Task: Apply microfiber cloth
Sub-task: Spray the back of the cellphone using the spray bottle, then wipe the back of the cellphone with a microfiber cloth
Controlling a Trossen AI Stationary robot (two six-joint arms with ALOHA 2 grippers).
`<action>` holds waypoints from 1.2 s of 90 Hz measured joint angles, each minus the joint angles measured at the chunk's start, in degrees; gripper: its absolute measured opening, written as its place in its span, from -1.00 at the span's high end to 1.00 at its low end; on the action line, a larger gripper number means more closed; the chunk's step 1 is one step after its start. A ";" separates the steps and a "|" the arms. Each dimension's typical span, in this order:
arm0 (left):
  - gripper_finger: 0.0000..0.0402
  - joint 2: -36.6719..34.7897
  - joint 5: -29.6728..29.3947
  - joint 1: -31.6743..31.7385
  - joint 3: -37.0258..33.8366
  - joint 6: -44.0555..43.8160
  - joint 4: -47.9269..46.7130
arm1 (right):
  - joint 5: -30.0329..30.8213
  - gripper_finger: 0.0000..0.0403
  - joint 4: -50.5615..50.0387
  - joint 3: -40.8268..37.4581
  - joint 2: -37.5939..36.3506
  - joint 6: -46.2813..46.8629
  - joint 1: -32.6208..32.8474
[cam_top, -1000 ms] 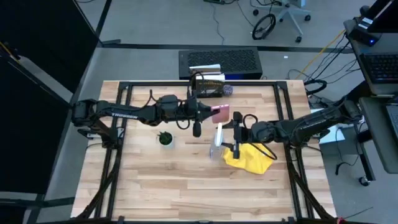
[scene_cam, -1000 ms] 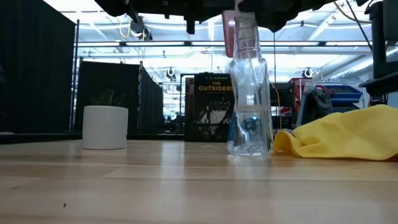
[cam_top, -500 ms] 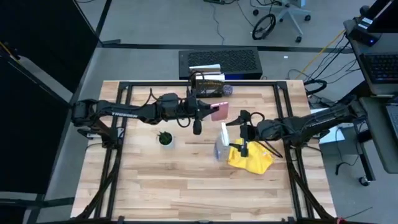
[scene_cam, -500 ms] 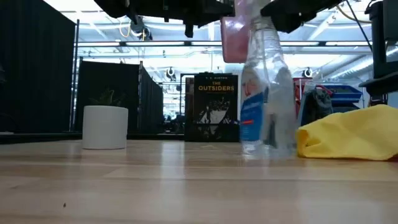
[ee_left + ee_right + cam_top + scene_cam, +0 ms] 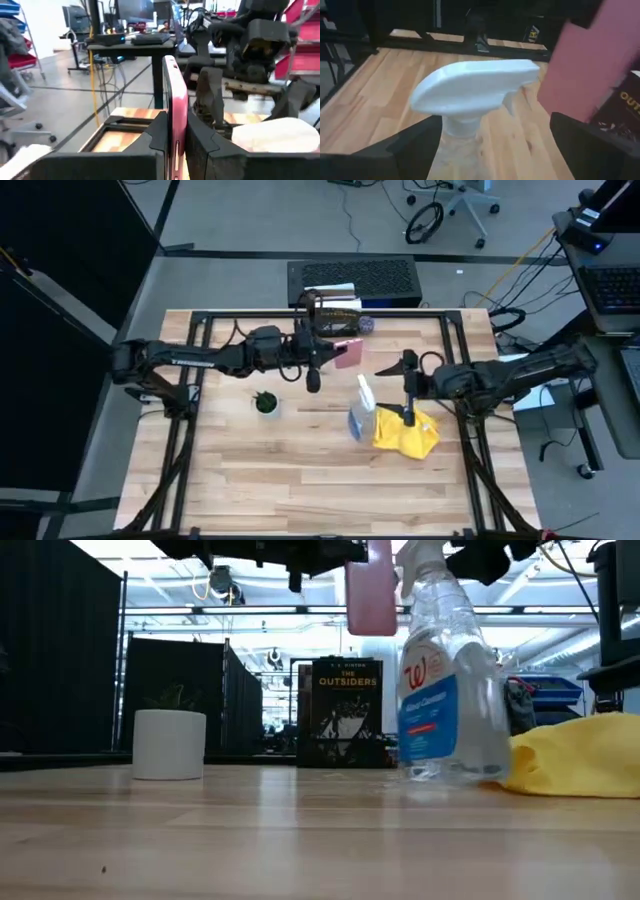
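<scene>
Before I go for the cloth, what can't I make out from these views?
- Microfiber cloth: in the low view the right edge cuts it off and the spray bottle covers its left end. Neither wrist view shows it.
- Right gripper: jaws open in the right wrist view, but its height over the cloth is unreadable from above.
- Pink phone in the left gripper: seen edge-on, so its screen is hidden.

Left arm stretched across the far half of the desk, left claw (image 5: 322, 357) closed, raised. Right arm reaching in from the right, right claw (image 5: 407, 392) spread open, pointing left.
</scene>
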 joint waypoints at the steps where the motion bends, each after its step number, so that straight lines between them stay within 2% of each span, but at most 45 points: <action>1: 0.92 -0.26 -0.07 -0.04 0.00 0.00 -0.45 | 0.01 -0.75 -0.04 0.01 -0.28 0.21 0.00; 26: 0.92 -1.68 -1.24 -1.01 0.02 -0.20 -5.79 | 0.51 -0.75 -1.43 0.11 -1.22 0.54 -0.14; 40: 0.92 -3.45 -2.23 -2.41 0.00 -5.22 -12.96 | 0.16 -0.75 -6.95 0.70 -2.92 4.87 0.54; 56: 0.92 -5.55 -4.44 -7.80 0.08 -16.38 -20.97 | 0.00 -0.75 -16.98 2.34 -4.88 17.08 4.11; 66: 0.92 -4.44 -4.51 -13.01 0.02 -24.70 -27.29 | -0.10 -0.75 -18.09 1.26 -4.10 22.63 7.82; 76: 0.92 -2.44 -7.42 -19.14 -1.44 -32.97 -30.40 | 0.46 -0.75 -17.99 -0.87 -2.47 25.93 11.63; 84: 0.92 -0.95 -9.19 -23.50 -2.76 -39.49 -29.30 | 1.75 -0.75 -16.64 -2.93 -1.21 27.87 13.87; 91: 0.92 0.01 -13.02 -27.12 -4.94 -46.57 -27.10 | 3.57 -0.75 -15.18 -4.28 0.07 28.56 15.12; 108: 0.92 5.38 -22.04 -34.69 -10.53 -64.64 -12.62 | 3.66 -0.75 -13.17 -4.70 2.41 28.16 15.56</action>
